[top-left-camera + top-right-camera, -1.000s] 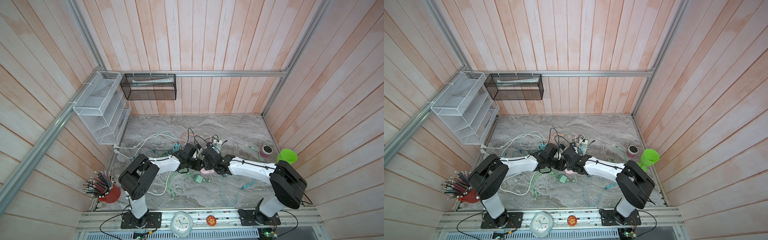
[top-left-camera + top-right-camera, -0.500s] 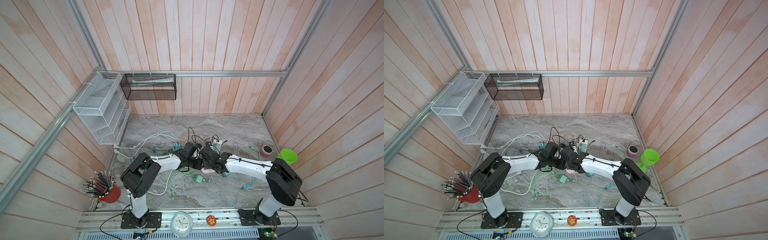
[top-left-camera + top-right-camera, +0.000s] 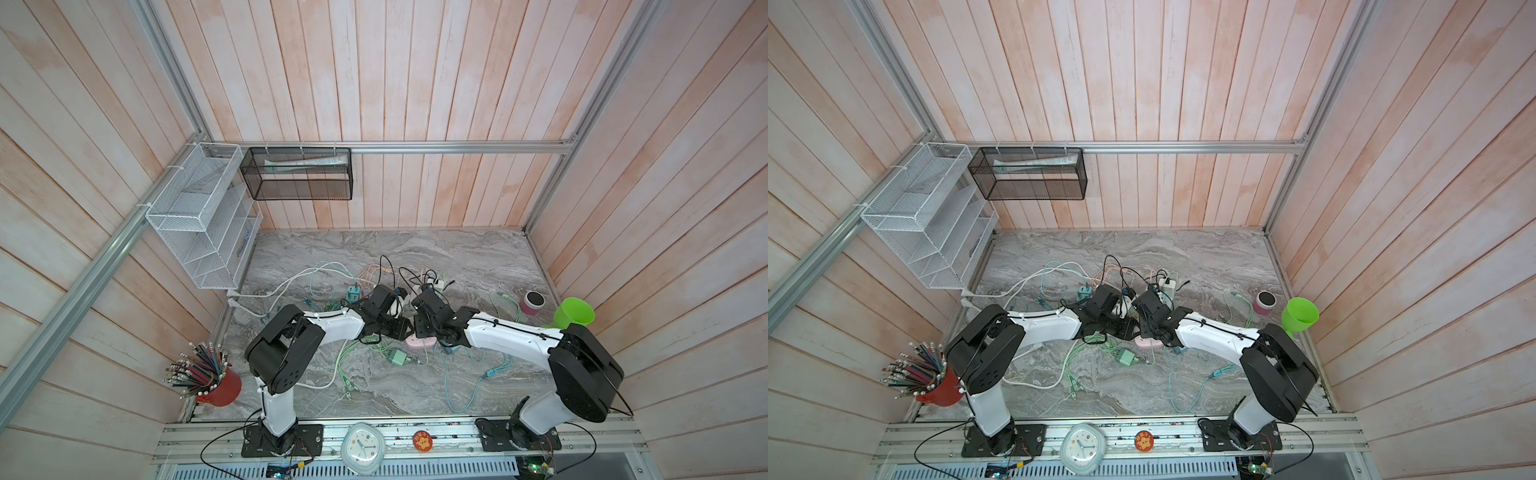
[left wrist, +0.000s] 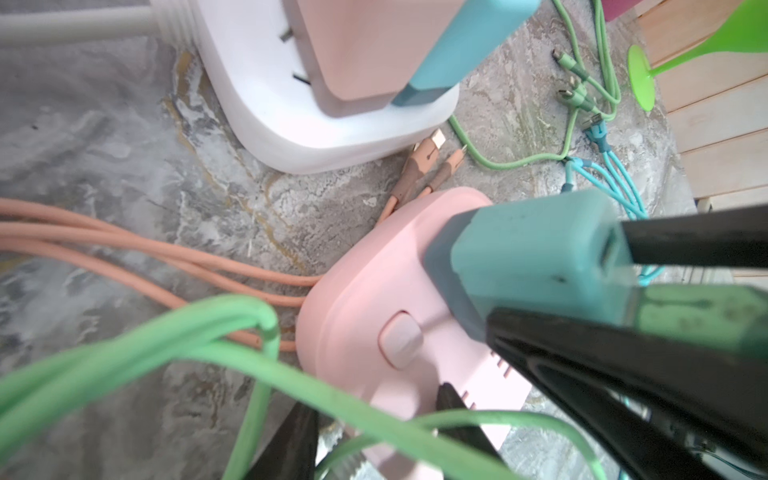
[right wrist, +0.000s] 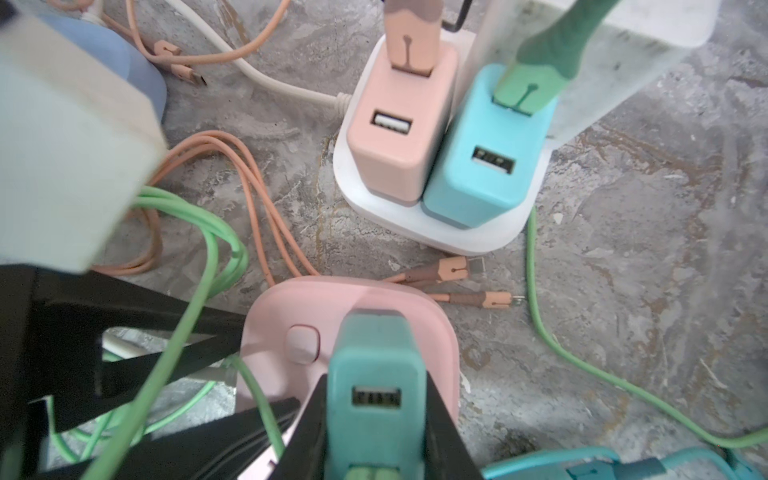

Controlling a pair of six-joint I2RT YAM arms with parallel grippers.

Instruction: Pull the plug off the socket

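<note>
A pink socket [image 5: 274, 316] lies on the marble table among cables; in both top views it shows between the two arms [image 3: 420, 342] [image 3: 1147, 343]. A teal plug [image 5: 376, 365] with a USB port stands on it, and its prongs are hidden. My right gripper [image 5: 376, 436] is shut on the teal plug, one black finger on each side. In the left wrist view the plug [image 4: 532, 257] rises from the socket [image 4: 374, 299]. My left gripper [image 4: 374, 436] clamps the socket's near end, with green cable draped across its fingers [image 4: 291, 440].
A white power strip [image 5: 465, 237] carrying a pink charger [image 5: 399, 137] and a light-blue charger [image 5: 486, 166] sits just beyond the socket. Orange, green and teal cables sprawl around. A green cup [image 3: 575, 316], a small pink pot [image 3: 533, 301] and a red pencil holder [image 3: 220, 388] stand at the table's sides.
The right arm has swayed slightly. The right gripper has moved a little to the right and the left stays about where it was, with the same holds on plug and socket.
</note>
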